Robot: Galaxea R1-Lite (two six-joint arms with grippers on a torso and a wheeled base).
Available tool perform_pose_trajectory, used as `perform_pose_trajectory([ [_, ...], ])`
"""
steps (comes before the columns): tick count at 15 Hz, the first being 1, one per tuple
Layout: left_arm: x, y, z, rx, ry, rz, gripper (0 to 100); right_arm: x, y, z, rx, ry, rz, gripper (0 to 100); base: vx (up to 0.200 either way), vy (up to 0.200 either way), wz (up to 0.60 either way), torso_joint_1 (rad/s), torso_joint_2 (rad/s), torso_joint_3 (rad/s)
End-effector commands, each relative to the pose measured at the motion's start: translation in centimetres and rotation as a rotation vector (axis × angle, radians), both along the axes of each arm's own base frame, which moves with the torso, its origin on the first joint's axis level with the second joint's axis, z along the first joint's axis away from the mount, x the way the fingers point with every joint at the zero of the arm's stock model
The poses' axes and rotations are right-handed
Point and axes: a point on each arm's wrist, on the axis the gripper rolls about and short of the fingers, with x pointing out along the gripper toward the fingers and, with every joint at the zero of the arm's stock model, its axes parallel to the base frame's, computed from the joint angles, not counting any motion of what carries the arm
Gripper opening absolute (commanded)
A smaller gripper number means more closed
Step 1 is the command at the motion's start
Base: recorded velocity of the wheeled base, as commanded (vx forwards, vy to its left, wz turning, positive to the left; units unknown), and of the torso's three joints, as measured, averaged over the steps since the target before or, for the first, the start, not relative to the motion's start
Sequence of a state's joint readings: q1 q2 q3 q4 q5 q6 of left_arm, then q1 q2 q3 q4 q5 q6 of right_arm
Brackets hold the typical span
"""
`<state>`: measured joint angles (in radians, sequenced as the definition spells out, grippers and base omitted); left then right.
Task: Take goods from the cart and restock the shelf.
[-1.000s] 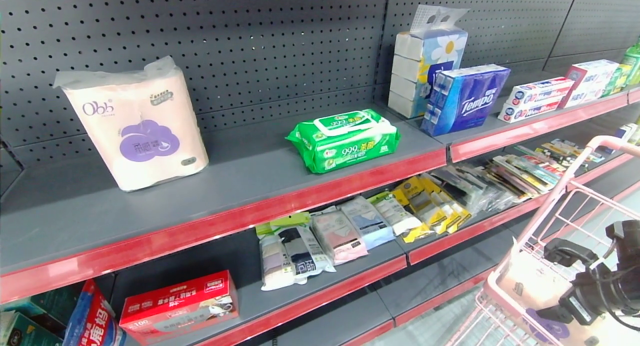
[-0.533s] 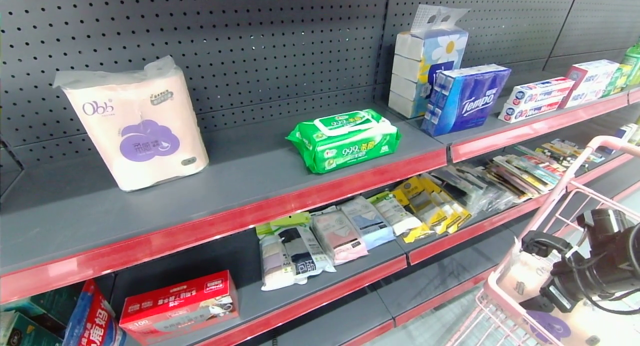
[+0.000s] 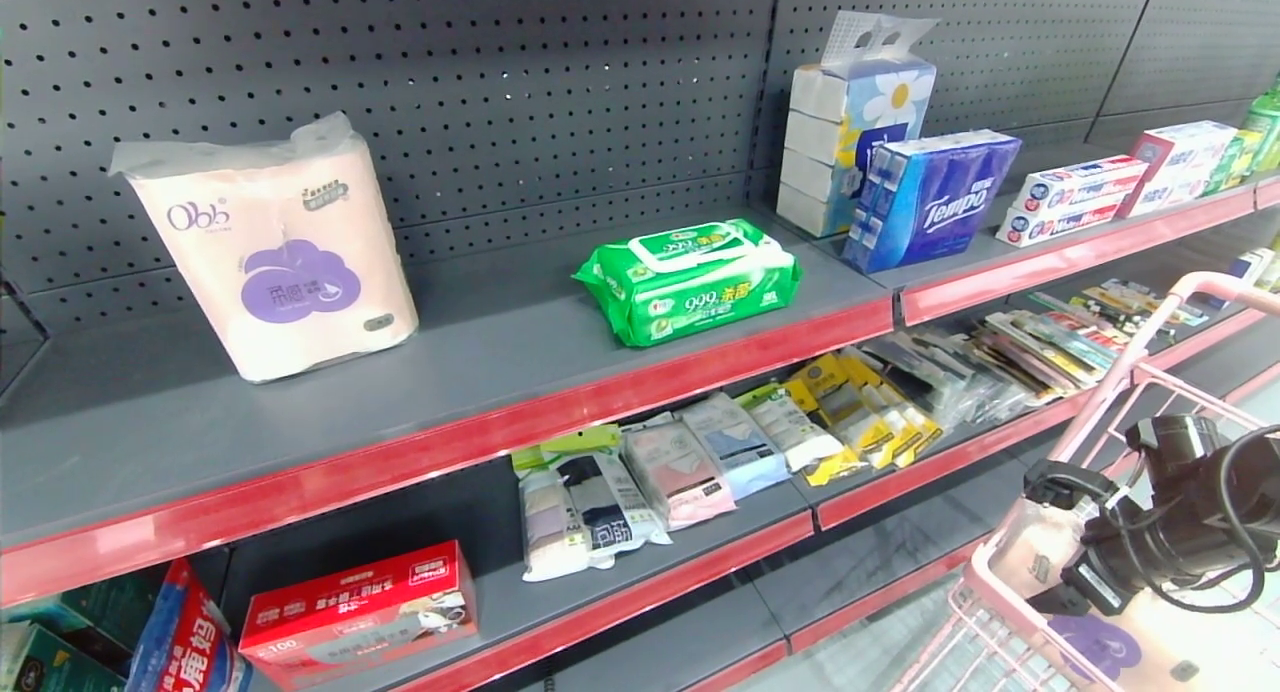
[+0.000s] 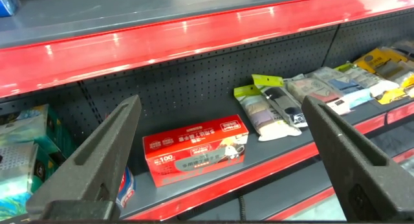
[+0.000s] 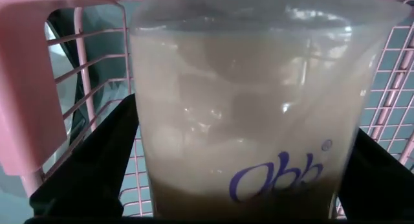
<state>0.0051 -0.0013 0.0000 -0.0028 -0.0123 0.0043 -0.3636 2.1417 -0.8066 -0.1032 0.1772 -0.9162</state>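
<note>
1. Green wet-wipes pack (image 3: 686, 280) lies flat.
2. To its right, blue tissue pack (image 3: 935, 198) leans against a tall white tissue bundle (image 3: 850, 122).
3. Toothpaste boxes (image 3: 1075, 197) stacked, further right.
4. Red box (image 3: 358, 602) lies below, left of bagged garments (image 3: 640, 482).

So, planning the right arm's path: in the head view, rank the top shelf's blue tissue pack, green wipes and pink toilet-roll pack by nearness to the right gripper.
From the right gripper:
1. blue tissue pack, top shelf, right.
2. green wipes, top shelf, middle.
3. pink toilet-roll pack, top shelf, far left.
</note>
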Motion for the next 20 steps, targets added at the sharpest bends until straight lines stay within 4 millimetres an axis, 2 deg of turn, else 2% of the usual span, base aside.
perform_pose_trajectory([
  [1,0.01,0.0,0.01,0.0,0.001,0.001,100,-0.13,-0.1,-0.51,0.007,0.018,-0.002,100,0.0,0.0,0.0,0.0,0.0,0.0],
  [8,0.01,0.0,0.01,0.0,0.001,0.0,100,0.2,-0.45,-0.24,-0.014,0.074,0.029,100,0.0,0.0,0.0,0.0,0.0,0.0],
  [20,0.01,0.0,0.01,0.0,0.001,0.001,100,0.05,-0.51,-1.12,-0.029,0.114,0.024,100,0.0,0.0,0.0,0.0,0.0,0.0],
])
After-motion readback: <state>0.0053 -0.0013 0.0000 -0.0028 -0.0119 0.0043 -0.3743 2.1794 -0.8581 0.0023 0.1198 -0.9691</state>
